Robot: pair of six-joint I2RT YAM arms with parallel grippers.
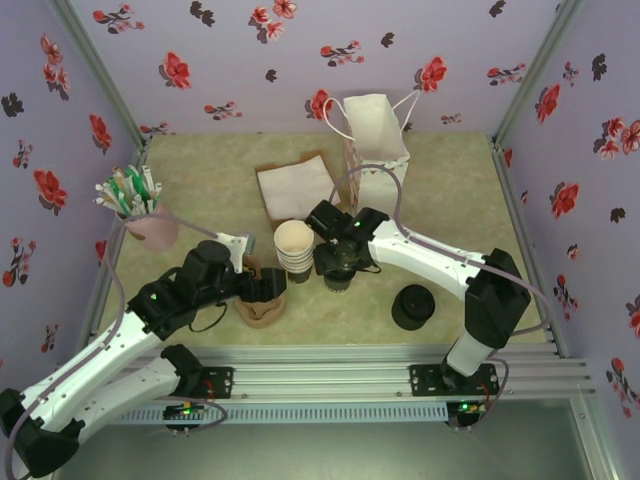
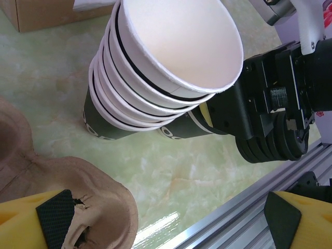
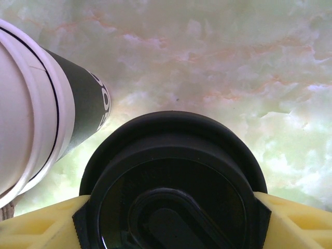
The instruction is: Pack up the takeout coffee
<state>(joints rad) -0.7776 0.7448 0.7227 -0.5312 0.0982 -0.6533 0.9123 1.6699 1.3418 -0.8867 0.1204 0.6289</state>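
Right wrist: right gripper (image 3: 171, 222) is part open around takeout coffee (image 3: 171, 150).

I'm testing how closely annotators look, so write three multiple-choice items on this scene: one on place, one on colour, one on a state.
1. Relative to the takeout coffee, the stack of lidless cups stands: A) on top of it B) far off C) close beside it.
2. The coffee's lid is: A) white B) black C) red.
3. The left gripper is: A) open at the pulp carrier B) shut on a cup C) shut, empty.
Key: 1 C, both wrist views show them side by side; 2 B, the right wrist view shows a black lid; 3 A, its fingers stand wide apart.
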